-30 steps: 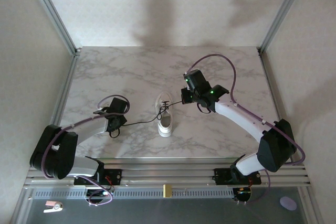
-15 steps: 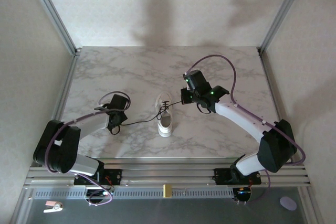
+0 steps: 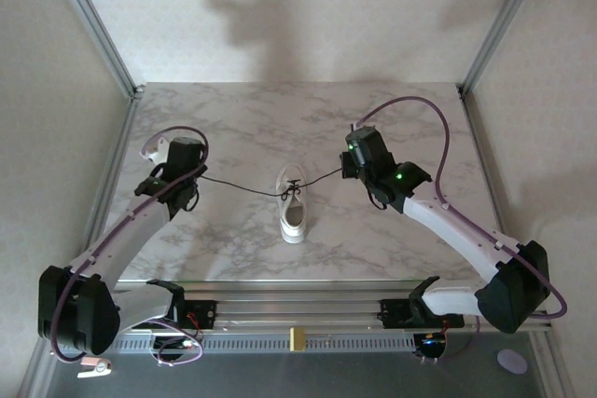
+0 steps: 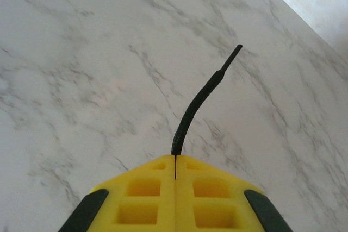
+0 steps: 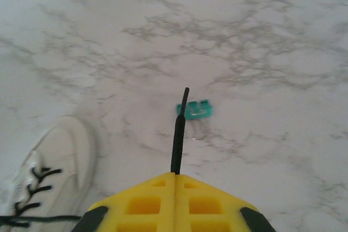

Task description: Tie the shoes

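The white sneaker (image 3: 293,206) stands in the middle of the marble table, toe toward the back wall, and its toe and eyelets appear in the right wrist view (image 5: 51,161). One black lace (image 3: 242,186) runs taut from its knot out to the left, the other (image 3: 322,177) out to the right. My left gripper (image 3: 194,180) is shut on the left lace, whose tip (image 4: 204,93) sticks out past the closed yellow fingertips (image 4: 175,157). The right gripper (image 3: 346,170) is shut on the right lace, its end (image 5: 178,134) jutting beyond the tips (image 5: 175,174).
A tiny green object (image 5: 194,110) lies on the table just past the right gripper's lace tip. Aluminium posts (image 3: 93,20) and pale walls close in the table on the left, right and back. The arm bases sit on a rail (image 3: 298,309) at the near edge.
The left gripper has shut on the lace and moved up and to the left with it. The right gripper has shifted right. Both laces, slack before, now run straight from the shoe.
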